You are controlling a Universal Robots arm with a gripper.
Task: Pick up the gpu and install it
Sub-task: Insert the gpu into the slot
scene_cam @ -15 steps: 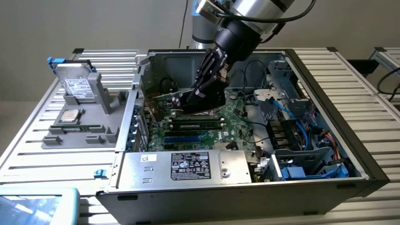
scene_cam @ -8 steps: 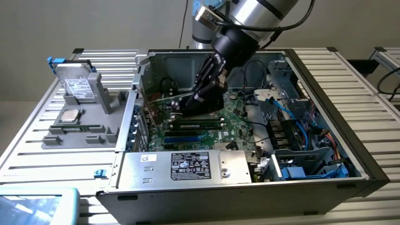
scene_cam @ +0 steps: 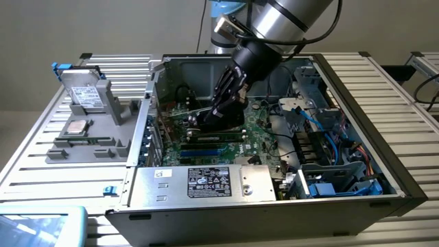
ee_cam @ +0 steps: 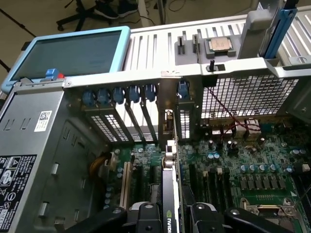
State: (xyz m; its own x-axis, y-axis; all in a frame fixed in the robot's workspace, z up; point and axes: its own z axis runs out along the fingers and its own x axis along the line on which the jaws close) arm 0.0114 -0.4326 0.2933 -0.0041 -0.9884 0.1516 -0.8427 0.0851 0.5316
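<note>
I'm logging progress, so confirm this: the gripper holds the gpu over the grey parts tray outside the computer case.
Wrong place. The gripper holds the gpu inside the open computer case, over the motherboard, not over the grey parts tray, which lies outside the case at the exterior view's left. The exterior view shows it.

A plain grey wall stands at the far side. The slatted metal surface is evenly lit. Beyond it, a castor chair base rests on dark floor.
</note>
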